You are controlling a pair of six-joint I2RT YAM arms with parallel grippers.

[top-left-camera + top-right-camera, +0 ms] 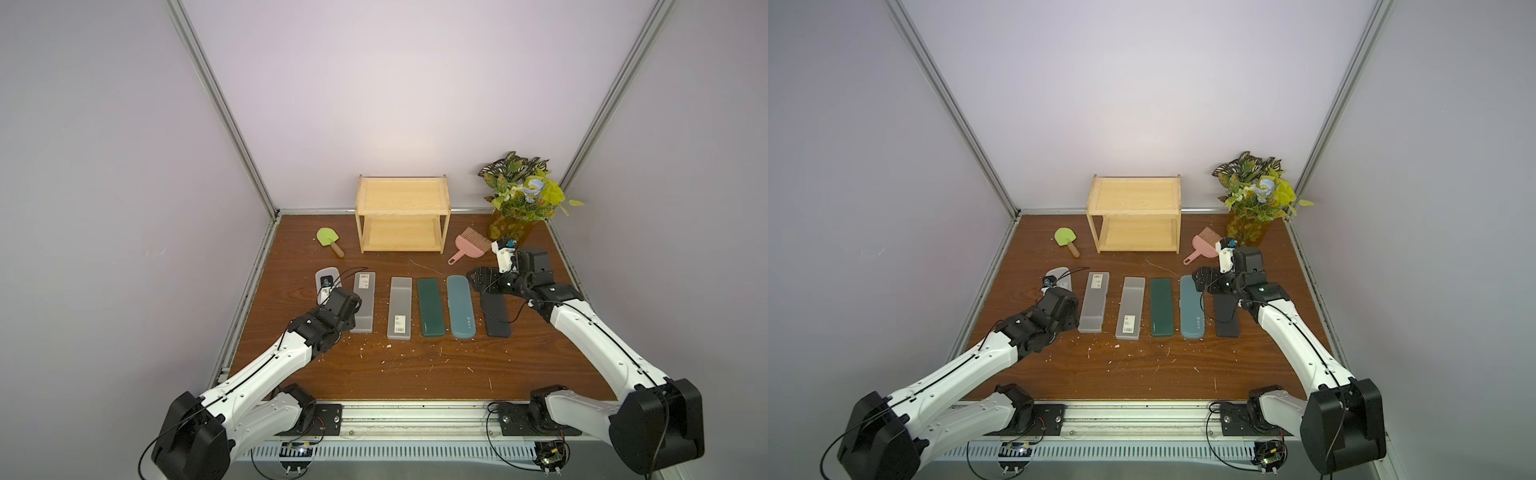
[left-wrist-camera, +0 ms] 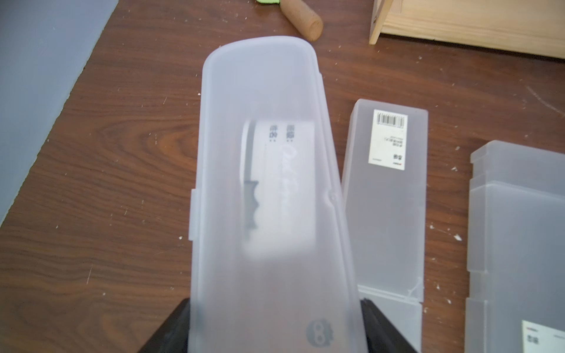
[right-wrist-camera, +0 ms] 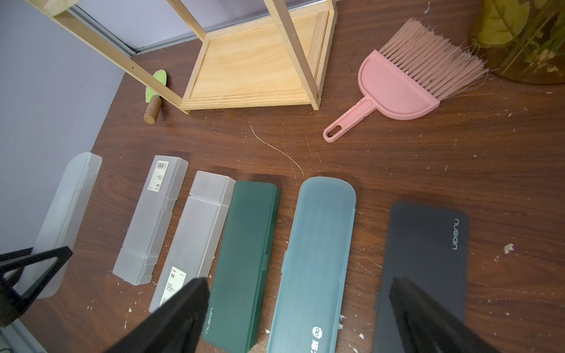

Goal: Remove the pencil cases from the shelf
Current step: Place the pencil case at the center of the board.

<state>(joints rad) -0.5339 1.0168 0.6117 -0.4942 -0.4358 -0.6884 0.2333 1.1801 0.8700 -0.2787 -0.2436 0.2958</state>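
**Left claw clamped on the rounded frosted case; right claw spread above the row**

The left arm is extended from the near left base toward the left end of the row, with the wrist angled down. The left claw [image 2: 275,302] is clamped across the near end of the rounded frosted case [image 2: 260,152], one black finger on each long side. Whether the far end of this case rests on the worktop [image 1: 415,374] cannot be told.

The right arm is extended from the near right base, with the wrist turned inward. The right claw [image 1: 478,280] is held with its fingers wide apart, above the far ends of the teal case [image 1: 460,307] and the black case [image 1: 496,320]. In both top views the far end of the black case is covered by this wrist.

All six cases are set side by side in front of the shelf [image 1: 402,212] and apart from it. The second frosted case [image 1: 363,301], labelled at its far end, lies just beside the held case. The third frosted case [image 1: 400,307], labelled at its near end, and the dark green case [image 1: 431,307] follow.

The green spatula [image 1: 328,243] lies to the left of the shelf. The pink hand brush [image 1: 467,245] lies to its right, just beyond the right claw. A potted plant [image 1: 523,195] stands in the far right corner. White flecks are scattered over the near worktop.
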